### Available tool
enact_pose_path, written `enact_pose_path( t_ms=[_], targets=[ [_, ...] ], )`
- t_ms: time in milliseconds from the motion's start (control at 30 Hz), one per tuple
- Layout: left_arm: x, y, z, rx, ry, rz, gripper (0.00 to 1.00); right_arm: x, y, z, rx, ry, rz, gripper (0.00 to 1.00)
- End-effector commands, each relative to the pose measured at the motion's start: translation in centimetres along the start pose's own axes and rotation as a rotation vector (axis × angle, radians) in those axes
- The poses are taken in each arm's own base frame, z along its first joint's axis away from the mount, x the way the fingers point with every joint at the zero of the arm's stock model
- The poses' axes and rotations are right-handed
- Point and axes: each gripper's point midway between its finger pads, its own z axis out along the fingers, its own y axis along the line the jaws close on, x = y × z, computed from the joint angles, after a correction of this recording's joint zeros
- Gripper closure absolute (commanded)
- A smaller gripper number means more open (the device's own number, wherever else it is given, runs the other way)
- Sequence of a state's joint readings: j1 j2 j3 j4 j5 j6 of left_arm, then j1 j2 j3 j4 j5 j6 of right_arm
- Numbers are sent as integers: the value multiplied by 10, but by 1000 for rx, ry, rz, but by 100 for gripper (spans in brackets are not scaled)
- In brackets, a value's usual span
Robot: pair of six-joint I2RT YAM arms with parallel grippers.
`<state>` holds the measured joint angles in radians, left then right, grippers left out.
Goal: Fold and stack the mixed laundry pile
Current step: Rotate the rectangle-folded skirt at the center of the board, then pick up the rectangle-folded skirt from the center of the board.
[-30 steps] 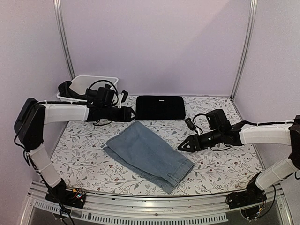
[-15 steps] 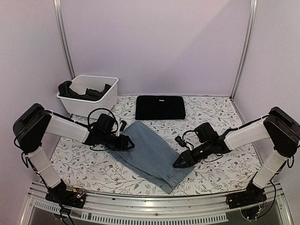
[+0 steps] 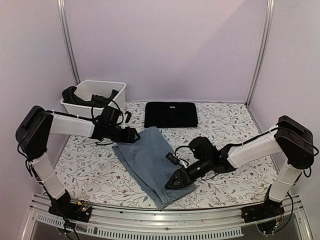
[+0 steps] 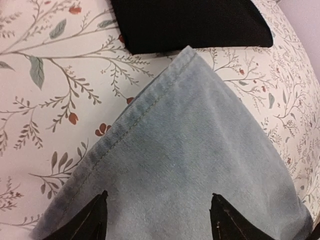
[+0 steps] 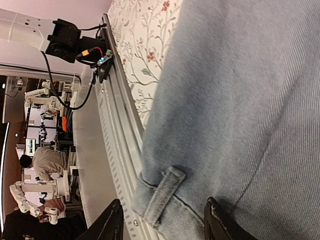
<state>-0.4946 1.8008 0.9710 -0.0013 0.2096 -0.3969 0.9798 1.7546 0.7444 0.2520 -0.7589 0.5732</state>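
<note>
Folded light blue denim jeans (image 3: 150, 162) lie in the middle of the table, their near end close to the front edge. My left gripper (image 3: 134, 134) hovers at their far left corner, open, with flat denim (image 4: 200, 165) under both fingertips (image 4: 97, 220). My right gripper (image 3: 172, 182) is low over the near right part, open, its fingertips (image 5: 217, 220) on either side of a belt loop (image 5: 162, 197) at the waistband. A folded black cloth (image 3: 171, 115) lies at the back. Other dark clothes (image 3: 75, 95) sit in the bin.
A white plastic bin (image 3: 107, 86) stands at the back left, just behind my left arm. The table's metal front rail (image 5: 115, 150) runs right beside the jeans' near end. Floral tablecloth (image 3: 240, 175) covers the surface. Pale lilac walls close in the back and sides.
The jeans have slid left and nearer and turned a little. My right gripper moved left and nearer along them to the waistband end. My left gripper moved back to their far corner.
</note>
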Motion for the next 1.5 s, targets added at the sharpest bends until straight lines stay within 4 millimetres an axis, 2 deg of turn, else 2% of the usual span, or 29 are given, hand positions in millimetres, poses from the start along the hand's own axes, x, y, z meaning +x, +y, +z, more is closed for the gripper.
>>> enact_pose_path(
  t_ms=[0, 33, 133, 167, 200, 267, 433, 467, 500, 567, 633, 833, 967, 1133, 1233, 1367, 1467],
  targets=[
    [-14, -64, -58, -6, -132, 228, 27, -47, 39, -43, -7, -88, -99, 45],
    [-6, -80, -66, -13, -138, 273, 27, -60, 38, -59, 6, -129, -106, 45],
    [26, -108, -80, -45, -126, 324, 27, -87, 13, -104, 67, -231, -83, 48],
    [41, -116, -82, -39, -107, 331, 27, -92, 5, -116, 80, -255, -71, 48],
    [58, -131, -85, -13, -88, 357, 28, -99, 0, -127, 96, -287, -66, 48],
    [85, -156, -90, 1, -57, 430, 28, -108, -9, -141, 120, -324, -62, 48],
    [148, -212, -89, -136, 71, 692, 28, -128, -23, -146, 130, -341, -67, 49],
    [166, -219, -85, -158, 99, 747, 28, -132, -22, -145, 119, -341, -74, 49],
    [175, -229, -86, -181, 121, 784, 28, -137, -23, -143, 109, -339, -79, 49],
    [200, -239, -80, -226, 167, 861, 28, -143, -23, -139, 85, -336, -81, 50],
    [215, -240, -74, -282, 205, 919, 28, -153, -23, -135, 57, -343, -99, 51],
    [247, -251, -62, -275, 291, 967, 28, -155, -33, -120, 23, -302, -74, 53],
    [262, -233, -50, -331, 361, 977, 28, -154, -33, -109, 19, -275, -84, 53],
    [256, -216, -40, -402, 366, 946, 35, -155, -26, -84, 2, -222, -117, 55],
    [251, -208, -36, -453, 356, 949, 40, -155, -30, -66, -9, -187, -119, 56],
    [247, -200, -33, -501, 351, 963, 43, -150, -43, -40, -14, -135, -114, 56],
    [244, -194, -32, -506, 353, 967, 53, -139, -53, -23, -15, -84, -90, 57]
  ],
)
